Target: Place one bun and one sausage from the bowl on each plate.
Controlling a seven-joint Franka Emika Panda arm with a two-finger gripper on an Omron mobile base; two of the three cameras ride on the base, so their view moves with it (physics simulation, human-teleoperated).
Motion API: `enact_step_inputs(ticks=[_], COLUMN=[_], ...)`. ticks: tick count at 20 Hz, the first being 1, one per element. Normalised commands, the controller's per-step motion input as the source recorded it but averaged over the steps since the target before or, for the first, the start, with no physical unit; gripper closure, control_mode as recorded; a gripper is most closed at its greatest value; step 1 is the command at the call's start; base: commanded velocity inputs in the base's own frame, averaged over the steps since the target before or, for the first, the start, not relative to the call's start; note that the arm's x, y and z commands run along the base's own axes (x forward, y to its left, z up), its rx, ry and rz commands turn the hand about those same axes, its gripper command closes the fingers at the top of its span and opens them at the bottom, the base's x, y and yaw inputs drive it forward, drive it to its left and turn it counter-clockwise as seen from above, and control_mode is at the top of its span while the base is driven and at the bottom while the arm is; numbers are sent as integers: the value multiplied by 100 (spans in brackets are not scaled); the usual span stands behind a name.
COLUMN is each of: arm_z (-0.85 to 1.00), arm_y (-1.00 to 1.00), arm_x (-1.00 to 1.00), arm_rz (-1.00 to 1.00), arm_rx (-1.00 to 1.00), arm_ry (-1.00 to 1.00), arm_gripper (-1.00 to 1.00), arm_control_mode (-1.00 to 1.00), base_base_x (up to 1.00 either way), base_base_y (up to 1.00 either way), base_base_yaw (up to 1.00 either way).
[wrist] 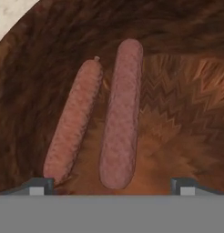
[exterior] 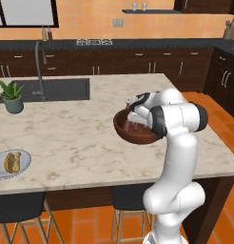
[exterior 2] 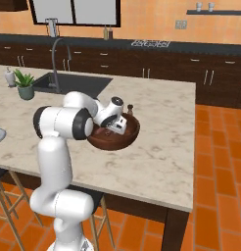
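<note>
The dark reddish-brown bowl (exterior: 122, 127) (exterior 2: 132, 133) stands on the marble island right in front of the arm. My gripper (exterior: 136, 125) (exterior 2: 115, 129) (wrist: 113, 186) reaches down into it, open, holding nothing. In the hand view two sausages lie side by side on the bowl's floor (wrist: 177, 118). The longer sausage (wrist: 120, 113) ends between my fingertips (wrist: 41, 185), and the shorter sausage (wrist: 73, 120) lies just left of it. At the island's near left corner a plate (exterior: 25, 156) carries a bun (exterior: 12, 162) with something darker against it.
A sink (exterior: 57, 89) with a tall faucet (exterior: 39, 62) is set into the island's far left, and a potted plant (exterior: 12, 96) (exterior 2: 25, 84) stands beside it. A small dark shaker (exterior 2: 130, 109) stands just behind the bowl. Stools (exterior: 19, 207) are tucked under the near edge.
</note>
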Motion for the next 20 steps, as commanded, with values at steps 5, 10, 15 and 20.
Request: enact_step_inputs(ticks=[5, 10, 15, 20], arm_z=[-29, -34, -32, 0], arm_y=[0, 9, 17, 0], arm_x=[16, 0, 6, 2], arm_rz=[0, 0, 0, 0], arm_rx=[2, 1, 0, 0], arm_ry=[0, 0, 1, 2], arm_gripper=[-100, -100, 100, 100], arm_control_mode=[-100, -100, -100, -100], base_base_x=[0, 0, 0, 0], base_base_y=[0, 0, 0, 0], base_base_yaw=[0, 0, 0, 0])
